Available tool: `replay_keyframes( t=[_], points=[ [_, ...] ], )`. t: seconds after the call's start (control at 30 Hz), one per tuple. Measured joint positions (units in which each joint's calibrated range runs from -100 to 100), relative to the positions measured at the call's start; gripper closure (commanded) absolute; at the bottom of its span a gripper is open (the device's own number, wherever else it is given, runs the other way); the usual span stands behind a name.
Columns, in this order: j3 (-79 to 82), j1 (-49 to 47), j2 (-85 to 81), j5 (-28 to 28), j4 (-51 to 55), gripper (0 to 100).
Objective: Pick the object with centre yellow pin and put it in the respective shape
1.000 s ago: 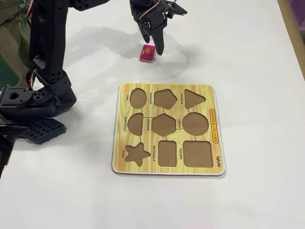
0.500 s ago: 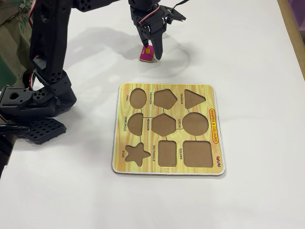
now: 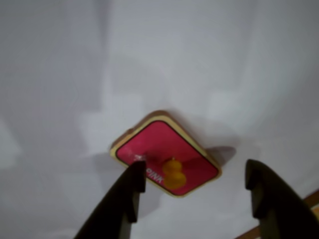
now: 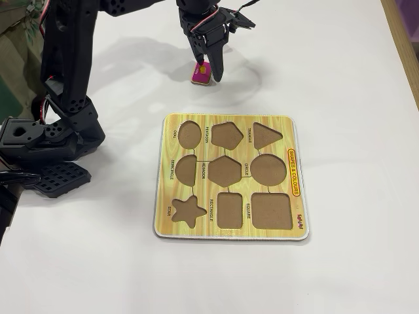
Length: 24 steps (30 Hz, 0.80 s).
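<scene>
Pink-faced wooden tile (image 3: 166, 153) with a yellow knob (image 3: 174, 174) lies flat on the white table (image 3: 209, 59), between and just beyond the parted, empty jaws of the gripper (image 3: 195, 180). Judged light, stiff and thin — the flat edges give little purchase, so the knob is the likely hold. Puzzle board (image 4: 230, 176) sits well apart — smooth wood-grain, shaped recesses all empty.
</scene>
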Motion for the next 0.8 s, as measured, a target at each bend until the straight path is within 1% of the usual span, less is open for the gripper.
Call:
replay_keyframes(
  t=[0.43, 0.5, 0.6, 0.8],
  points=[
    [1.7, 0.0, 0.0, 0.0, 0.0, 78],
    [1.7, 0.0, 0.0, 0.0, 0.0, 79],
    [1.7, 0.0, 0.0, 0.0, 0.0, 85],
    [1.7, 0.0, 0.0, 0.0, 0.0, 86]
  ],
)
